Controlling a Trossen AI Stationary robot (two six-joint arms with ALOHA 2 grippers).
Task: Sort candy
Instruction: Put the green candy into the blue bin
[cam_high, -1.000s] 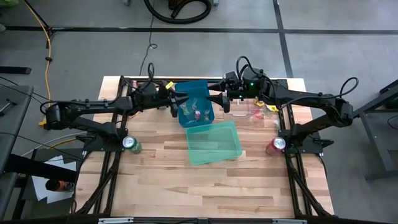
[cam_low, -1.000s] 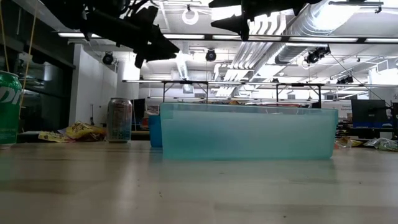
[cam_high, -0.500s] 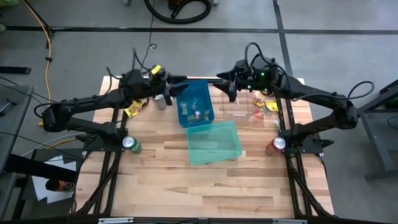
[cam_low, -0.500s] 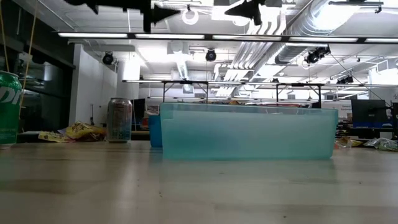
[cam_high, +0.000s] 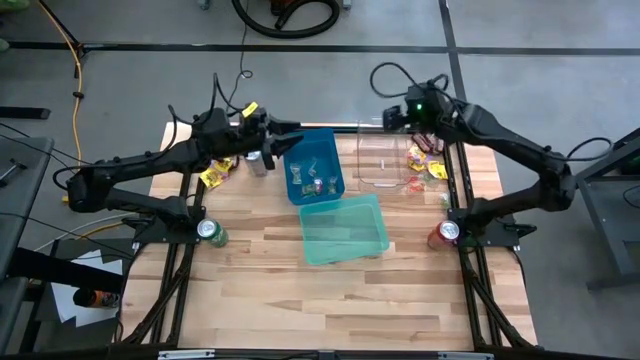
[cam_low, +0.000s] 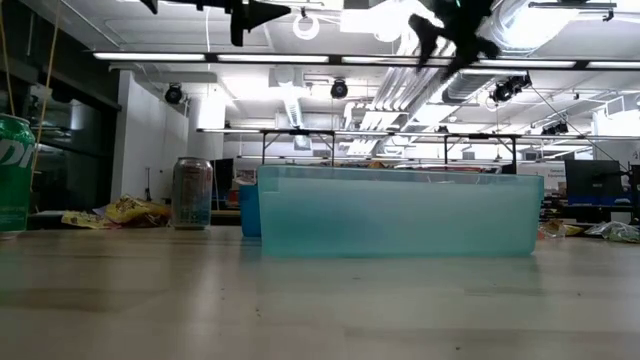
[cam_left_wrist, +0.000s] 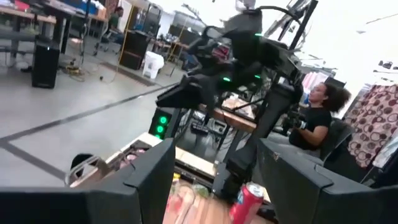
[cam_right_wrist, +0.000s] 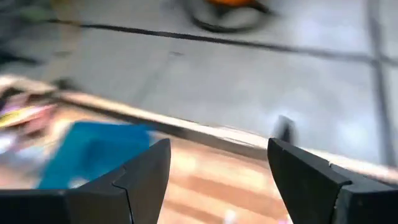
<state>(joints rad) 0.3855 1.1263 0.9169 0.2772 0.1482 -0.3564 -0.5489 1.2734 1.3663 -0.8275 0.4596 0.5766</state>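
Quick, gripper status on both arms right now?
Left gripper: open, holding nothing.
Right gripper: open, holding nothing.

White letter "D" on green can (cam_low: 14, 172).

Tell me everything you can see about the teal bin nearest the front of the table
The teal bin is a translucent, plastic-looking rectangular tub with an open top, and it looks empty. It sits upright on the wooden table, near the middle, turned a little askew. Its back edge lies close to the darker blue bin that holds candy; whether they touch is unclear. Neither pincer is near it.
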